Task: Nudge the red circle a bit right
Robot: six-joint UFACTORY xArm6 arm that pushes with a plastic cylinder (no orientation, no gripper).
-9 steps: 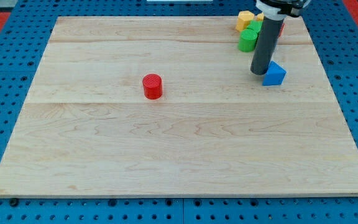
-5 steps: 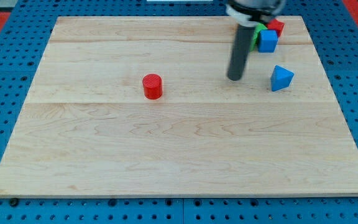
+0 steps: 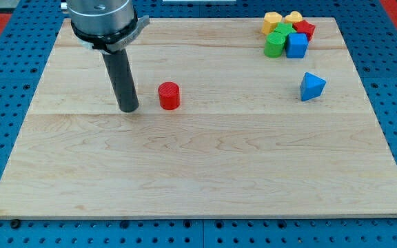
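The red circle (image 3: 169,95) is a short red cylinder standing left of the board's middle. My tip (image 3: 129,108) rests on the board to the view's left of it and slightly lower, with a small gap between them. The dark rod rises from the tip towards the view's top left.
A blue triangle (image 3: 312,87) lies at the view's right. A cluster sits at the top right: two yellow blocks (image 3: 272,21), (image 3: 293,18), a red block (image 3: 304,29), two green blocks (image 3: 276,43), (image 3: 281,31) and a blue cube (image 3: 296,45). The wooden board (image 3: 198,172) lies on a blue pegboard.
My tip has swept from beside the blue triangle at the right across the board to the left side of the red circle. The blue triangle shifted slightly right early on.
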